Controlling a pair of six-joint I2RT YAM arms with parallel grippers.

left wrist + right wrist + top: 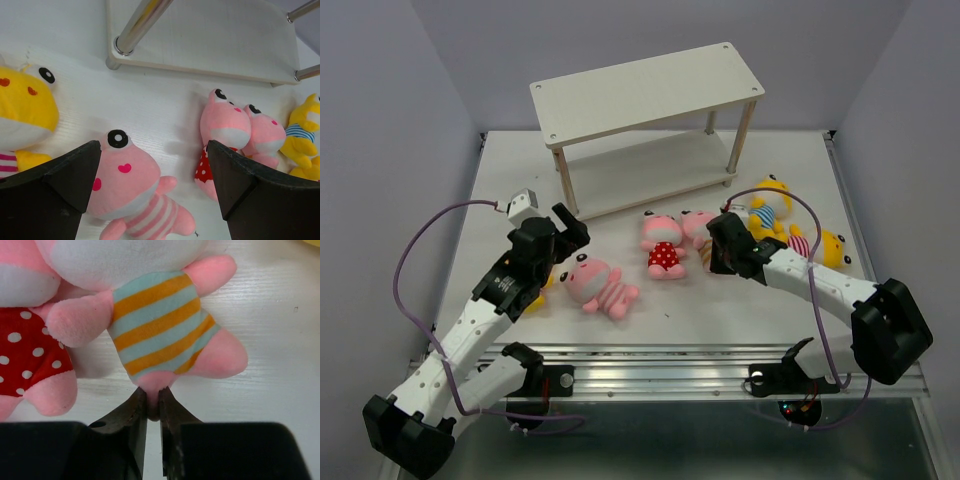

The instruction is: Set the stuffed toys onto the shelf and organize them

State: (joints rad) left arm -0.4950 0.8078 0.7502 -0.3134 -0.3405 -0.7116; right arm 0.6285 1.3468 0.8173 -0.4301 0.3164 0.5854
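Right wrist view: right gripper [153,399] pinches the teal-striped pink toy [156,320] by its bottom, body running straight ahead toward the shelf [650,85]; left gripper [152,147] gapes.

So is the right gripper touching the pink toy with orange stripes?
Touching. The right wrist view shows the right gripper with its fingers pinched shut on a pink nub at the bottom of the orange-striped toy.

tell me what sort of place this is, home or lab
Probably a robotics lab cell: left arm and right arm mounted on a metal rail at the table edge, plain walls boxing it in, stuffed toys laid out by a shelf.
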